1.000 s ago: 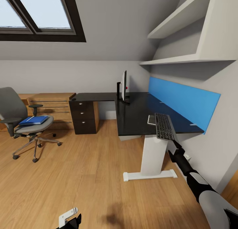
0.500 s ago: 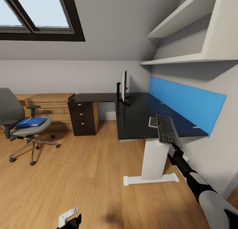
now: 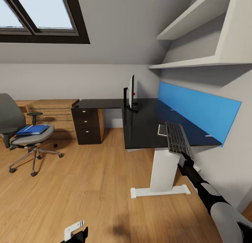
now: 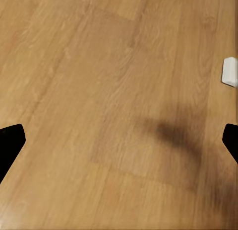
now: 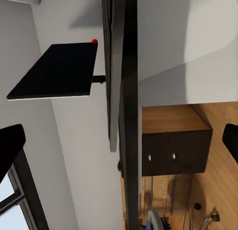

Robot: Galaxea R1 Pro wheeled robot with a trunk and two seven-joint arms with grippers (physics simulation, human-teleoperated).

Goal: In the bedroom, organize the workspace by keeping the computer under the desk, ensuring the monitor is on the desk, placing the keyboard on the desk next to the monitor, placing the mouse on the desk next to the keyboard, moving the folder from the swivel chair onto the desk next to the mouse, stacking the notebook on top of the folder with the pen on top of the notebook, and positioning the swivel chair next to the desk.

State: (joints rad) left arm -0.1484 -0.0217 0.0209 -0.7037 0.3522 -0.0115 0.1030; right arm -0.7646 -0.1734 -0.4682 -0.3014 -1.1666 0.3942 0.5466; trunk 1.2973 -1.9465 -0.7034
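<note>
Right gripper [image 3: 186,155] open at keyboard [image 3: 176,138] at desk [image 3: 147,124] front edge, w/ monitor [image 3: 131,90] far back (awaiting placement beside it); left gripper [image 3: 75,230] fingers apart, idle.

Desk [image 3: 147,122]: glossy black top, reflective; matt white metal-looking leg. Floor [image 3: 91,180]: smooth wood planks, warm satin sheen. Drawer unit [image 3: 87,124]: dark wood fronts, small metallic knobs. Swivel chair [image 3: 24,138]: grey cloth-like seat, shiny metal base. Folder [image 3: 32,129]: smooth blue cover. Keyboard [image 3: 176,138]: matt dark plastic keys.
</note>
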